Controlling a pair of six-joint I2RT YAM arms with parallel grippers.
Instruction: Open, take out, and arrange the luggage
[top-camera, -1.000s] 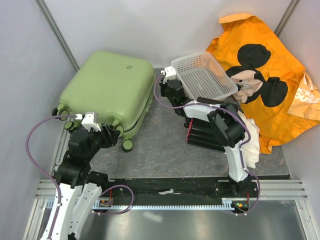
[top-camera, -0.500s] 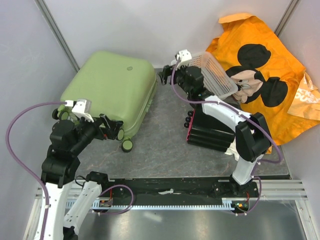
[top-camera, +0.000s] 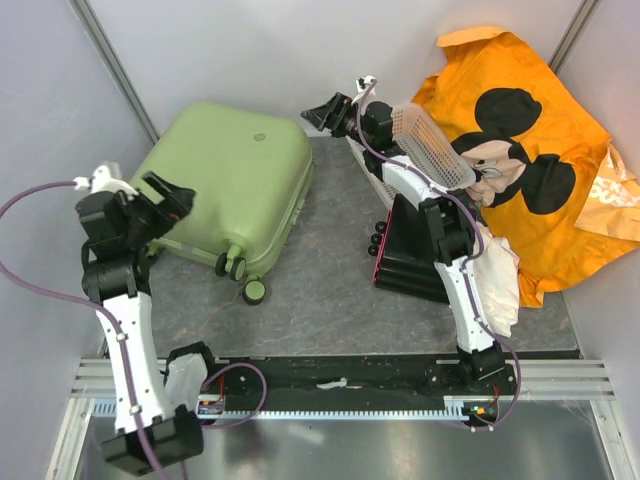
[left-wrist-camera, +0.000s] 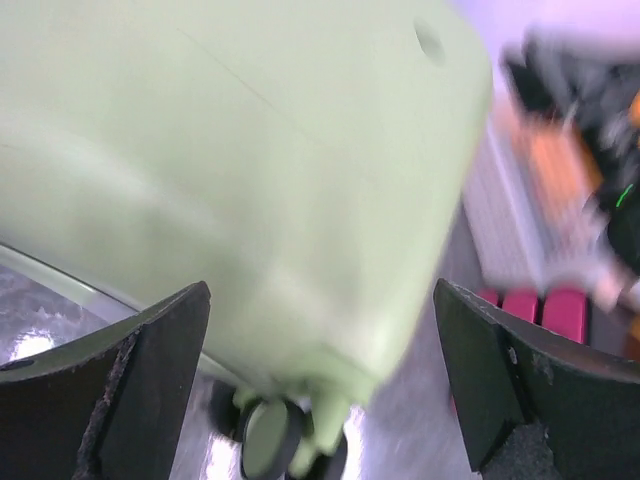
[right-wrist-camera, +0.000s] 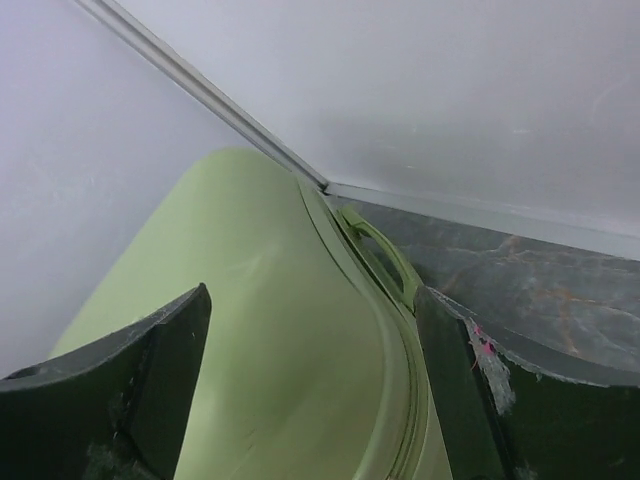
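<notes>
Luggage (top-camera: 225, 180): pale green hard shell, rounded corners, shut, lying on the bench (top-camera: 320, 290) in the upper left of the top view. Black wheels (top-camera: 255, 290) on its lower edge, green side handle (right-wrist-camera: 385, 255). Left claw (top-camera: 165, 197) spread wide, empty, by its lower-left corner. Right claw (top-camera: 318, 112) spread wide, empty, by its upper-right corner.

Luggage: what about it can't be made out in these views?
- Top view: the luggage interior, hidden by its shut shell; any zip is too small to see.
- Left wrist view: surface detail and wheel, motion-blurred.
- Right wrist view: the shell past the handle, cut off by the bottom edge.
</notes>
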